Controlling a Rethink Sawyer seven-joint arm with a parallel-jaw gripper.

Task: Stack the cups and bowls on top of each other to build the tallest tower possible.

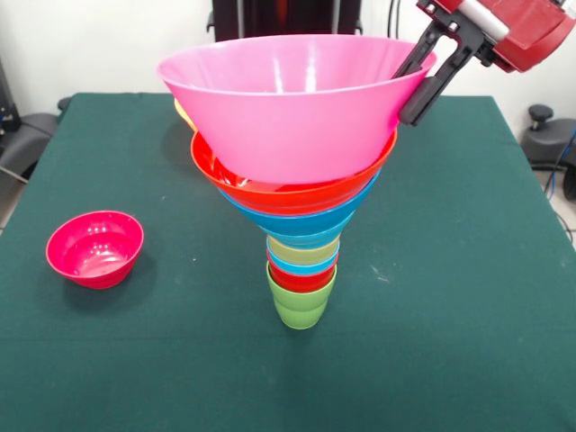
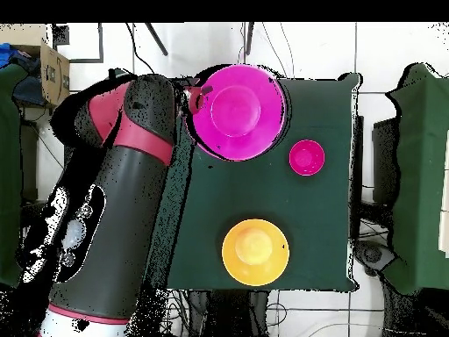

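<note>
The tower (image 1: 304, 261) stands mid-table. From the bottom it is a lime green cup (image 1: 301, 304), a red cup, a light blue cup, a yellow cup, blue bowls (image 1: 306, 220) and a red-orange bowl (image 1: 279, 191). The large pink bowl (image 1: 288, 108) is held just above the tower and also shows in the overhead view (image 2: 238, 110). My gripper (image 1: 416, 88) is at the pink bowl's right rim, one finger inside and one finger outside, closed on the thin rim. The small magenta bowl (image 1: 94, 249) lies alone on the table. The large yellow-orange bowl (image 2: 253, 252) sits near the robot's side, mostly hidden behind the tower in the front view.
The green table (image 1: 468, 270) ends close to the tower on the front side. The red and black arm (image 2: 114, 202) reaches along the table's left edge in the overhead view.
</note>
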